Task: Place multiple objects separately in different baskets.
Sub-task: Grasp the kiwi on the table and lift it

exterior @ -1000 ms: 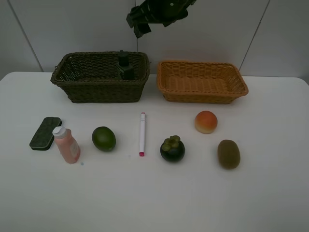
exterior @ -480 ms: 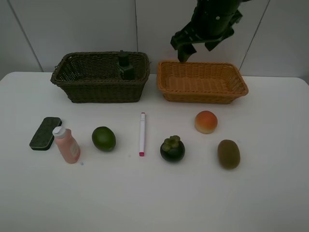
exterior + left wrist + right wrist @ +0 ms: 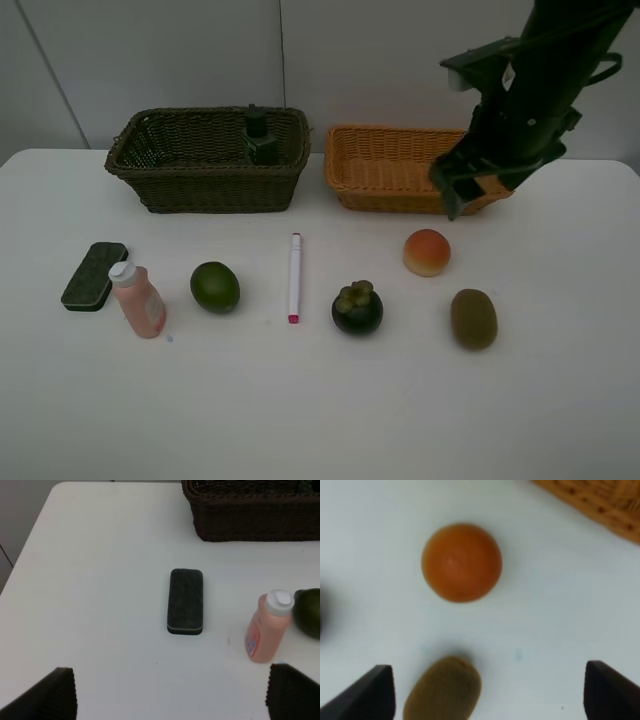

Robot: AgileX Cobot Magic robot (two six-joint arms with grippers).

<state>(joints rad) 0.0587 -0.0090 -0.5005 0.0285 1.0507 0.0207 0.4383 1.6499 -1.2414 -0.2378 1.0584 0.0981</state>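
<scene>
Marker [image 3: 295, 276] shows only overhead; left hand [image 3: 172, 694] and right hand [image 3: 489, 692] both gape empty.

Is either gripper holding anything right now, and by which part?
Nothing is held. The left gripper and the right gripper are both open and empty; the peach lies untouched.

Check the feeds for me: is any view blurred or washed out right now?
Right wrist view is soft, the peach and kiwi fuzzy-edged; left wrist view is sharp on the eraser block and pink bottle; exterior high view is evenly lit, with faint shadows and no glare on the white table.
</scene>
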